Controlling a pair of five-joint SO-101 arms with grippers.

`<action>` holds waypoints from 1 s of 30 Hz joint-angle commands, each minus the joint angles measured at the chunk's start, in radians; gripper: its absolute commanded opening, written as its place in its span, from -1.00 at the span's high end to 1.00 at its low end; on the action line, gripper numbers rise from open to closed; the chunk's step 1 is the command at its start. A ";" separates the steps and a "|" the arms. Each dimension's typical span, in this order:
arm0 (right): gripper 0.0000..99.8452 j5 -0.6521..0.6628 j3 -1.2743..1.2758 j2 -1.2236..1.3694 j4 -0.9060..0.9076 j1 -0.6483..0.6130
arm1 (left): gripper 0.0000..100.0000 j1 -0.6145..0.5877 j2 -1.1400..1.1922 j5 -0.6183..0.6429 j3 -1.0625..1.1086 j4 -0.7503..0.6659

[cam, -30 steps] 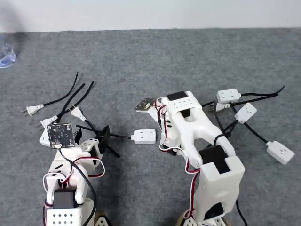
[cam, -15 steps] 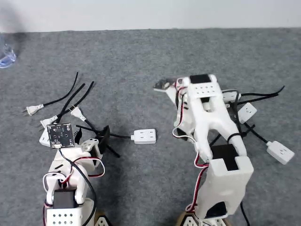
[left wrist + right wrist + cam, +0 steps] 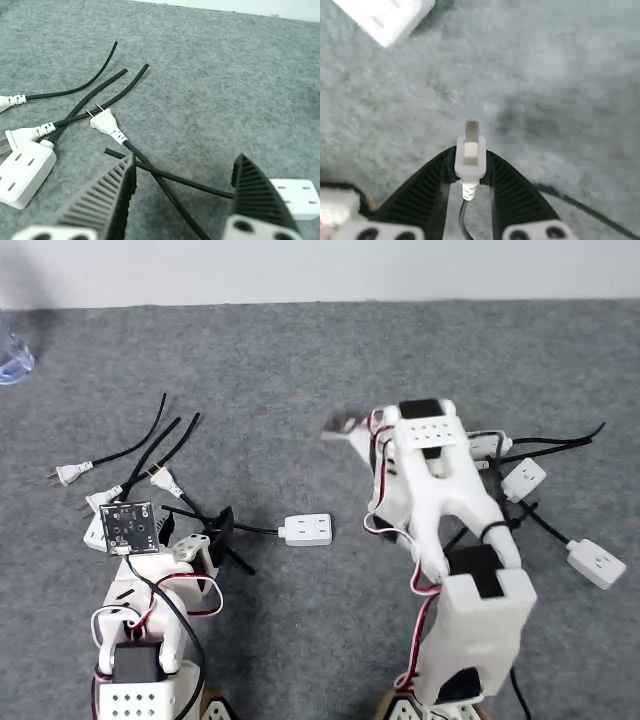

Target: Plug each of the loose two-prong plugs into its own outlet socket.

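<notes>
My right gripper [image 3: 470,157] is shut on a white two-prong plug [image 3: 470,161], its prongs pointing away from the fingers above the grey carpet. A white outlet socket [image 3: 385,17] lies a short way beyond it. In the high view the right arm [image 3: 440,490] stretches over the cords on the right. My left gripper [image 3: 182,195] stands open, low over a black cord [image 3: 165,175]. Just ahead of it lies a loose white plug [image 3: 106,121]. Two more plugs [image 3: 65,474] [image 3: 103,498] lie to the left.
White sockets lie at the centre [image 3: 308,530], at the right [image 3: 523,480] [image 3: 597,563] and beside the left arm [image 3: 22,170]. Black cords cross on both sides. The far carpet [image 3: 300,350] is bare up to the wall.
The right arm swung to the right and farther out, then shifted slightly. The left arm stayed still.
</notes>
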 commanded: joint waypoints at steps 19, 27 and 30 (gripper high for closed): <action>0.45 0.173 -0.222 0.140 -0.027 -0.021 | 0.41 0.005 -0.008 -0.017 -0.005 -0.028; 0.88 0.172 -0.255 0.148 -0.038 -0.021 | 0.41 0.005 -0.008 -0.017 -0.005 -0.028; 0.98 0.172 -0.249 0.150 -0.104 -0.002 | 0.41 0.005 -0.008 -0.017 -0.005 -0.028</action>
